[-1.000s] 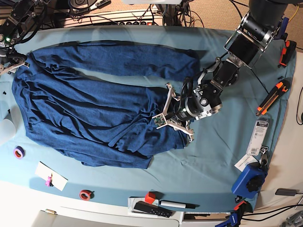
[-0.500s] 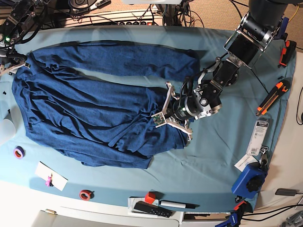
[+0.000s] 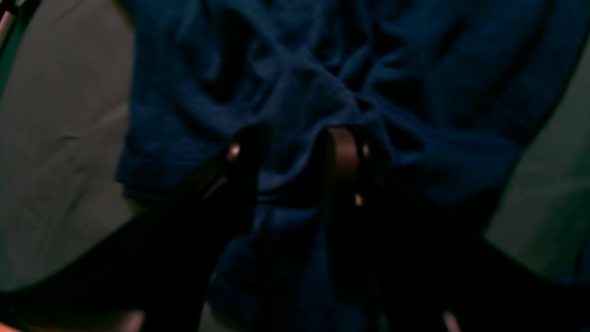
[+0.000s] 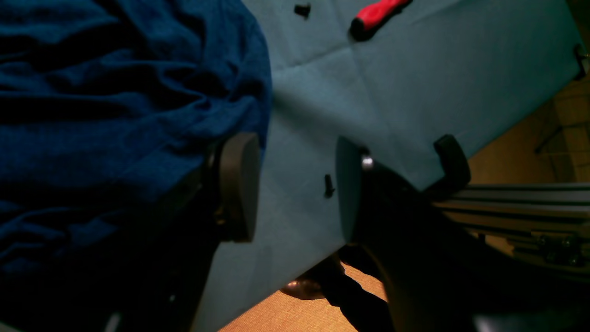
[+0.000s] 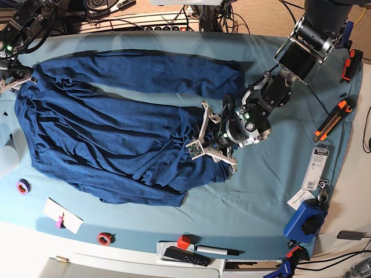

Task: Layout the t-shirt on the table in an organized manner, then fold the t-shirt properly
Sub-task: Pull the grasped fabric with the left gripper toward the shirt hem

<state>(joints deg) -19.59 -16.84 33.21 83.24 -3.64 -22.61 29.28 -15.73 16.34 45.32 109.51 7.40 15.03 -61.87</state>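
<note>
Between the left gripper fingers bunches the t-shirt.

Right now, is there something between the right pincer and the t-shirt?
Nothing visible. In the right wrist view the right pincer stands open over the table edge, and the t-shirt hem lies right beside one finger, with only teal cloth and a small black piece on it between the fingers.
</note>
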